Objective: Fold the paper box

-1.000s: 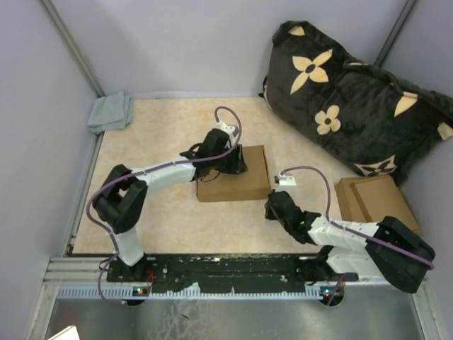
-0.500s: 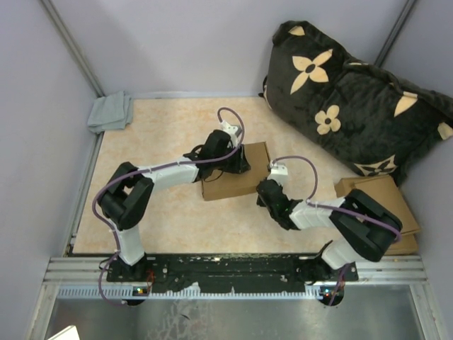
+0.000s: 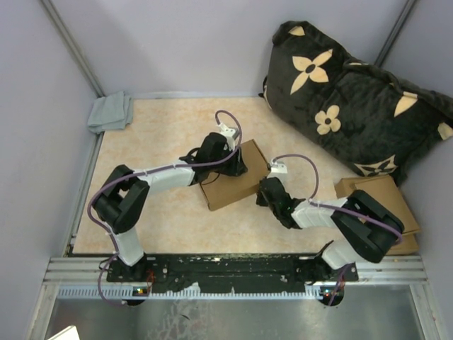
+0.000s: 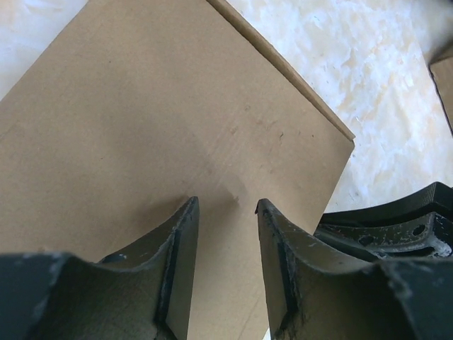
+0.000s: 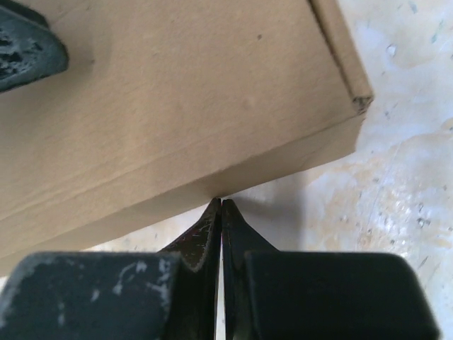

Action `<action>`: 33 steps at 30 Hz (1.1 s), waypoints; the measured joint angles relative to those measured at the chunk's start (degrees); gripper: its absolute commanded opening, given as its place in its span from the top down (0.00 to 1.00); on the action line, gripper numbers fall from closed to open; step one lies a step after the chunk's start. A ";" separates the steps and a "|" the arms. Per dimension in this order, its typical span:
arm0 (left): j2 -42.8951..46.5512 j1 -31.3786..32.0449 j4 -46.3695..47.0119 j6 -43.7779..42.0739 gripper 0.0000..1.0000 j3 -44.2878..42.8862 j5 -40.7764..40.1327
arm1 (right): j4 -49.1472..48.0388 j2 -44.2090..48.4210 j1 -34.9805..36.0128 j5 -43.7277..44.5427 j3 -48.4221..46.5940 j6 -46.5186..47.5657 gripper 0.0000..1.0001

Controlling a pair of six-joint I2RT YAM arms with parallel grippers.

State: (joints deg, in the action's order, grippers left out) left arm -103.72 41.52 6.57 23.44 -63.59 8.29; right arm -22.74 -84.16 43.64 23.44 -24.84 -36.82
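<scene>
The paper box [image 3: 237, 183] lies closed on the table, a shallow plain brown cardboard mailer turned at an angle. My left gripper [image 3: 235, 164] rests on its top near the middle, towards the right end, jaws open, both tips pressing on the lid [image 4: 141, 127] with nothing between them [image 4: 225, 205]. My right gripper [image 3: 263, 191] is shut and empty, its tips [image 5: 221, 203] touching the lower edge of the box's front wall, near the right corner. The left gripper's finger shows at the upper left of the right wrist view [image 5: 28, 42].
A pile of other flat brown cardboard sheets [image 3: 375, 202] lies at the right edge. A black cushion with tan flowers [image 3: 354, 92] fills the back right corner. A grey cloth [image 3: 111, 112] lies at the back left. Grey walls close in the table.
My right gripper has moved left up to the box's front right corner. The box has turned anticlockwise, its right end swinging away, with the left gripper staying on top.
</scene>
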 measured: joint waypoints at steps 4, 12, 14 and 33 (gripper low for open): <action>1.18 0.52 -1.46 -0.59 0.53 0.46 1.33 | 0.52 4.81 0.00 -4.68 2.40 -0.35 1.00; 7.43 1.27 -6.93 -2.10 0.51 3.41 4.79 | 6.19 21.09 0.50 -11.80 3.87 0.68 1.00; 10.19 1.46 -8.33 -2.32 0.49 4.20 4.46 | 9.22 26.29 0.70 -11.17 3.87 1.14 0.98; 49.77 1.49 -17.16 16.06 0.36 37.75 -18.78 | 13.20 7.56 -17.62 -14.93 -13.03 8.70 0.18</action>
State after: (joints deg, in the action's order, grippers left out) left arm -53.95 43.00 -10.59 39.51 -25.85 -10.48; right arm -9.54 -76.60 26.02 8.51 -37.87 -28.12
